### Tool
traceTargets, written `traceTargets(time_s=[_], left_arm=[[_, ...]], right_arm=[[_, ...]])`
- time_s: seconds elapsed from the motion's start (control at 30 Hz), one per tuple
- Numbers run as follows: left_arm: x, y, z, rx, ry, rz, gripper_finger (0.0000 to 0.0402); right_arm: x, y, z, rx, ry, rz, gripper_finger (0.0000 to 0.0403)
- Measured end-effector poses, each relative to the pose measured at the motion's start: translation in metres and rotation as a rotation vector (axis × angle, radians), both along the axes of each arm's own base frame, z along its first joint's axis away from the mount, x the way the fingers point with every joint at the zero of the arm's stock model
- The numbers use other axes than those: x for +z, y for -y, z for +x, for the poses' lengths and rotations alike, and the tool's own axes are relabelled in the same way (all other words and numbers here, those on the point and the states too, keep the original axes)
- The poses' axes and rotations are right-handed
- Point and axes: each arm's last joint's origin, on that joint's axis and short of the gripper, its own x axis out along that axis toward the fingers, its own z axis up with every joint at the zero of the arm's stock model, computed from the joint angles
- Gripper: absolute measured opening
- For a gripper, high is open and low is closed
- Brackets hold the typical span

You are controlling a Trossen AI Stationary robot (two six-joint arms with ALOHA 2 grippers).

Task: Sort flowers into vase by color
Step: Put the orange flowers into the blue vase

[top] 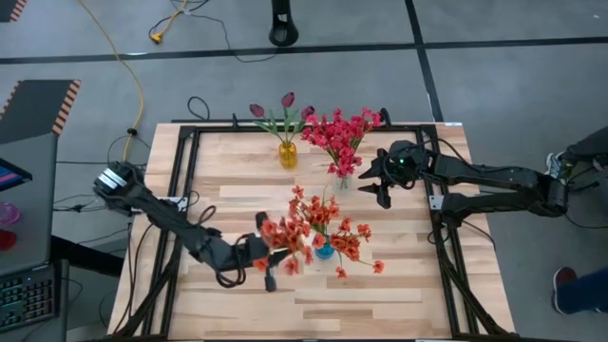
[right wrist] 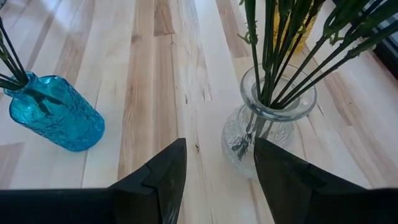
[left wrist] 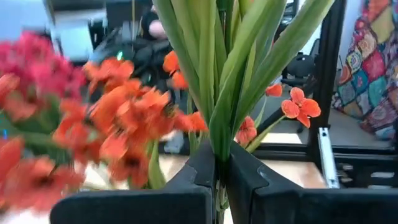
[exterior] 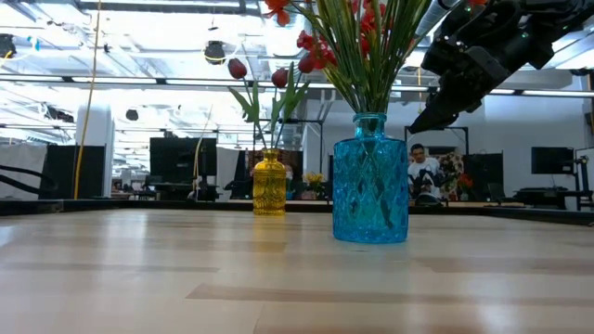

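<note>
- While the left hand (top: pixel 264 258) is held high over the near part of the wooden surface (top: pixel 399 285), its fingers (left wrist: pixel 249 180) are pressed together on the green stems of an orange-red spray (top: pixel 285 237), pinching them tight
- Just beside that spray stands the blue vase (top: pixel 325 250), already holding orange-red blooms (top: pixel 347 237) that fan out over it
- From table height, the blue vase (exterior: pixel 370 179) sits front and centre, stems rising out of its neck
- Over on the far right, the right hand (top: pixel 377 177) hovers with its fingers (right wrist: pixel 163 174) spread apart, gripping nothing
- Right by it is the clear glass vase (right wrist: pixel 264 124), packed with green stems; the crimson-pink blooms (top: pixel 340 133) spread above it
- At the far edge, the yellow vase (top: pixel 287 154) carries the dark maroon buds (top: pixel 287 100), upright
- All three vases stand apart from one another
</note>
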Motion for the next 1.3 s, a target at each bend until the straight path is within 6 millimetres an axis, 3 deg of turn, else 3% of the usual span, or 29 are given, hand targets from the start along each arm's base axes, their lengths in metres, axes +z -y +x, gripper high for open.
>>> traceTargets(time_s=[0.23, 0.73, 1.3], left_arm=[[-0.011, 0.001, 0.018, -0.096, 0.087, 0.217, 0.0000], [-0.019, -0.031, 0.038, -0.160, 0.060, 0.184, 0.0000], [-0.027, -0.047, 0.045, -0.124, -0.017, 0.160, 0.0000]], right_arm=[[0.000, 0.000, 0.000, 0.000, 0.000, 0.000, 0.0214], [0.000, 0.000, 0.000, 0.000, 0.002, -0.001, 0.0214], [0.000, 0.000, 0.000, 0.000, 0.003, -0.002, 0.0214]])
